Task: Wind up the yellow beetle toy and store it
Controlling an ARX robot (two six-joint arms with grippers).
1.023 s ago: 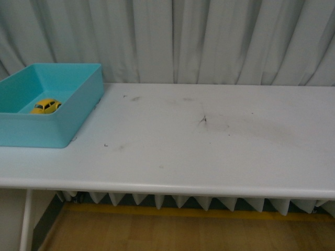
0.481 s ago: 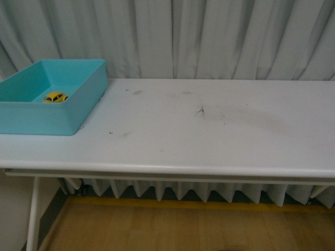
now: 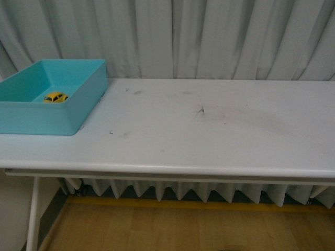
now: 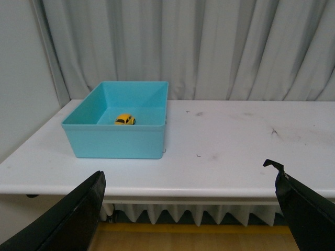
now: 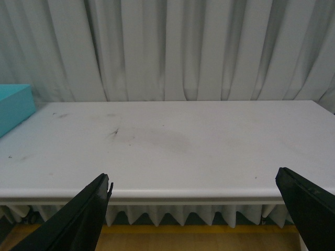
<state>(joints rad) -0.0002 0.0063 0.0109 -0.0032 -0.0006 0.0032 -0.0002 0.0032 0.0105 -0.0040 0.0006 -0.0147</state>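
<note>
The yellow beetle toy sits on its wheels inside a turquoise bin at the table's far left; the left wrist view shows the toy on the floor of the bin. My left gripper hangs open in front of the table's near edge, well back from the bin, with nothing between its black fingers. My right gripper is open too, off the table's front edge further right, holding nothing. Neither arm shows in the front view.
The white table carries dark scuff marks near its middle. Grey curtains hang close behind it. A corner of the turquoise bin shows in the right wrist view. Below the front edge lies a wooden floor.
Over the last second the front view pulled back and rose slightly, so the bin and toy look smaller and more of the table's underside shows. The toy stays in the bin.
</note>
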